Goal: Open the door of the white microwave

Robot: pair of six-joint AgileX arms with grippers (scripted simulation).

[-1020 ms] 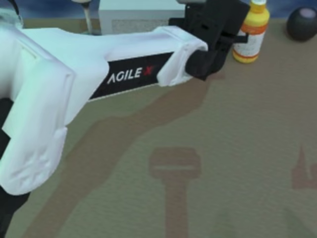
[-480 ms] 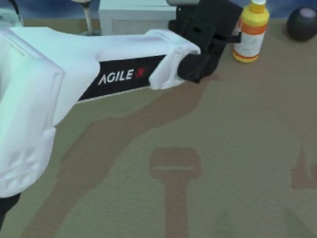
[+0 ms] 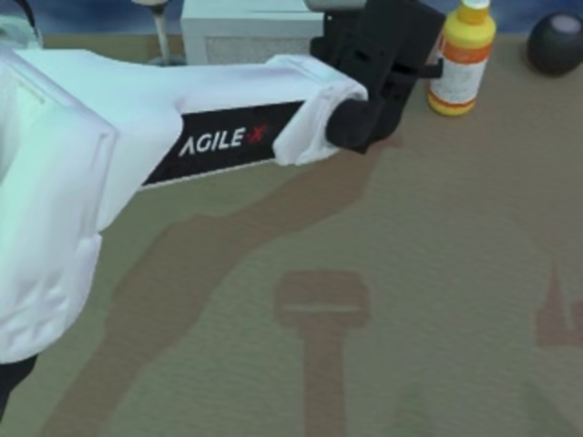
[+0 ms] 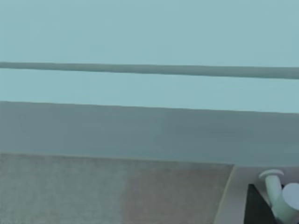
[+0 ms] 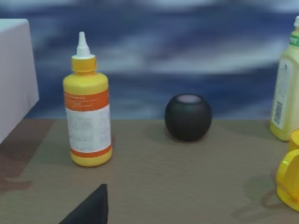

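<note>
The white microwave (image 3: 246,23) stands at the table's back edge, left of centre. Its door (image 3: 260,47), with a speckled grey window, faces the table and looks flat against the body. My left arm reaches across from the left, and its black left gripper (image 3: 383,41) is right up against the microwave's right front part. In the left wrist view the speckled window (image 4: 93,191) fills the lower part, with a round knob (image 4: 275,184) beside it at very close range. My right gripper (image 5: 91,210) is out of the top view and hangs low over the table to the right.
A yellow bottle (image 3: 460,59) stands just right of the left gripper, with a black ball (image 3: 554,41) farther right. The right wrist view also shows a second yellow bottle (image 5: 286,84) and a yellow mug (image 5: 289,177). A thin-stemmed object (image 3: 159,32) stands left of the microwave.
My left arm and gripper shifted slightly to the left along the microwave's front, then held still. The door looks the same as before.
</note>
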